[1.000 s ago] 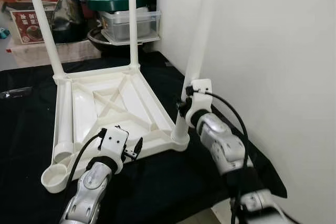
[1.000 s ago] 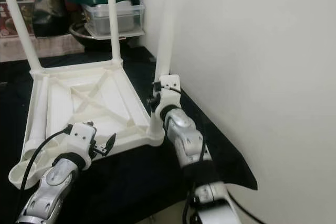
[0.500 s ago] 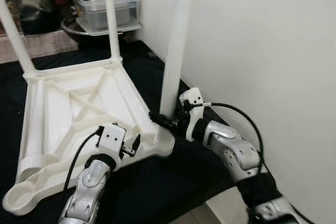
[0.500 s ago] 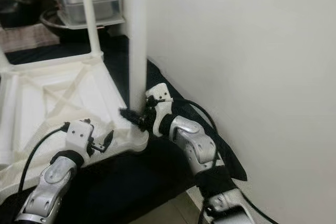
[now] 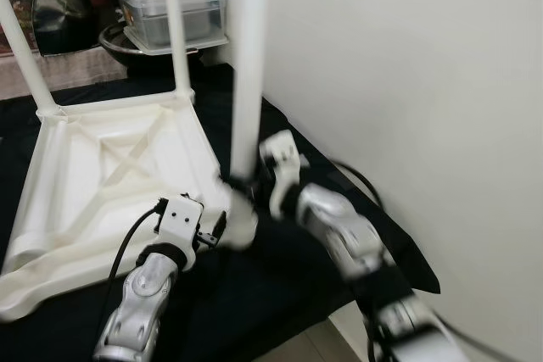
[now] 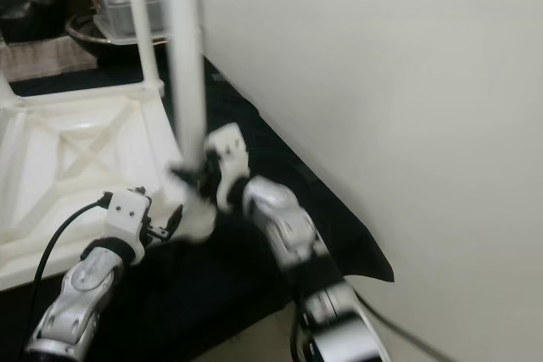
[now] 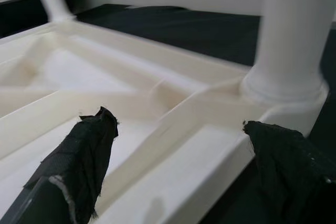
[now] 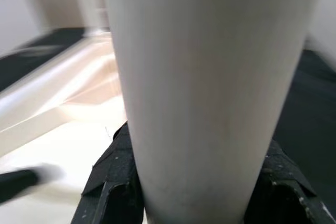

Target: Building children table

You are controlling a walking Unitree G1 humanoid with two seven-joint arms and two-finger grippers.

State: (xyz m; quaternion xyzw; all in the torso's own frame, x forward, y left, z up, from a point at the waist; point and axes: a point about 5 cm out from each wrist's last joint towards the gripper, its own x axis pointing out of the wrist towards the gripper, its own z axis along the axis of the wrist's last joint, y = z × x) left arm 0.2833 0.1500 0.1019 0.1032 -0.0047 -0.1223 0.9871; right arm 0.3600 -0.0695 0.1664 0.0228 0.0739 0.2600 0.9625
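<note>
A white plastic children's table (image 5: 110, 167) lies upside down on a black cloth, with two legs standing at its far corners. A third leg (image 5: 249, 65) stands nearly upright in the near right corner socket (image 7: 283, 85). My right gripper (image 5: 242, 186) is shut on this leg low down, close to the socket, with a black finger (image 8: 113, 182) on each side of it. The right arm is blurred. My left gripper (image 5: 214, 233) hovers open at the table's near rim, its fingers (image 7: 79, 161) spread wide over the ribbed underside, left of the socket.
A white wall (image 5: 407, 82) runs close along the right. The black cloth (image 5: 280, 294) ends near the front right, above pale floor. Behind the table stand a clear storage box (image 5: 170, 14) with a green-lidded pot on it and a metal bowl.
The view has shifted. My right gripper moved sideways with the leg, still holding it near its base. The leg went from leaning towards the wall to nearly upright. The left gripper stayed at the rim.
</note>
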